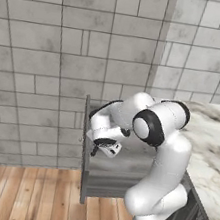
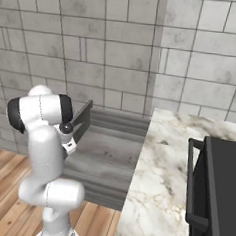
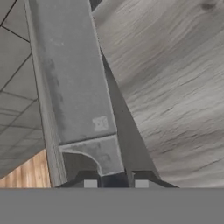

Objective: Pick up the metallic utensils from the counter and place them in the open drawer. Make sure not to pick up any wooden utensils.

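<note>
The open drawer (image 1: 122, 167) juts out from the end of the white marble counter (image 1: 212, 144), and its grey floor is bare where it shows. My gripper (image 1: 95, 151) hangs low inside the drawer, just behind the panelled front (image 3: 70, 87). In the hand view the gripper (image 3: 116, 183) points down at the drawer floor (image 3: 175, 87). Its fingertips (image 3: 90, 183) stand a little apart, with the dark handle of a metallic knife between them. In the right base view the arm hides most of the hand (image 2: 69, 146) above the drawer (image 2: 107, 154). The wooden utensils are out of view.
A dark stove (image 2: 220, 188) stands on the counter (image 2: 160, 183) at the right. A grey tiled wall (image 1: 66, 49) rises behind the drawer. Wooden floor (image 1: 17, 193) lies in front of it. My own elbow (image 1: 155, 124) looms over the drawer's right side.
</note>
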### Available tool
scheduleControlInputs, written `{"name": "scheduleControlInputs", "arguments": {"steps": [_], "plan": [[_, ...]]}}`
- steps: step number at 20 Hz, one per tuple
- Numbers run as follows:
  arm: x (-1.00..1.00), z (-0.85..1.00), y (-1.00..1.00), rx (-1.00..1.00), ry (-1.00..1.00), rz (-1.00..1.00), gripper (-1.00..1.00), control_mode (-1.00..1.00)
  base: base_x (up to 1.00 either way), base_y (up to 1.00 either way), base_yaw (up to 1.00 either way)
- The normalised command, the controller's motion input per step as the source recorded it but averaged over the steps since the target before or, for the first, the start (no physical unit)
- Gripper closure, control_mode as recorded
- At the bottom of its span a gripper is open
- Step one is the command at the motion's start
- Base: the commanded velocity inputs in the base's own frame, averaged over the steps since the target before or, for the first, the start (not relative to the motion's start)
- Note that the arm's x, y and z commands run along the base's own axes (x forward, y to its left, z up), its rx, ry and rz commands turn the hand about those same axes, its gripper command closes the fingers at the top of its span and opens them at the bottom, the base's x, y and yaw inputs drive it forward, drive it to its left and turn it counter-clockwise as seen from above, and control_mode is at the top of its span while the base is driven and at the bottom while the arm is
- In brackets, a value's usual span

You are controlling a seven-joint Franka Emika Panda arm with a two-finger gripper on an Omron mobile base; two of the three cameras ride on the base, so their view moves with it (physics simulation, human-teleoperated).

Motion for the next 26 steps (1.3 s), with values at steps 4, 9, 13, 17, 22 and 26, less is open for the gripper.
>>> {"name": "scheduleControlInputs", "arguments": {"steps": [4, 9, 13, 17, 22, 26], "plan": [[0.0, 0.93, -0.39, 0.05, 0.04, 0.05, 1.0, -1.0, 0.0, 0.0, 0.0], [0.04, 1.0, -0.2, 0.02, 0.07, 0.04, 1.0, -1.0, 0.0, 0.0, 0.0], [0.15, 1.0, -0.01, 0.0, 0.19, 0.07, 1.0, -1.0, 0.0, 0.0, 0.0], [0.19, 1.0, -0.07, -0.02, 0.31, 0.11, 1.0, -1.0, 0.0, 0.0, 0.0], [0.25, 1.0, -0.16, -0.08, 0.37, 0.12, 1.0, -1.0, 0.0, 0.0, 0.0], [0.14, 0.98, -0.18, -0.05, 0.29, 0.12, 1.0, -1.0, 0.0, 0.0, 0.0]]}}
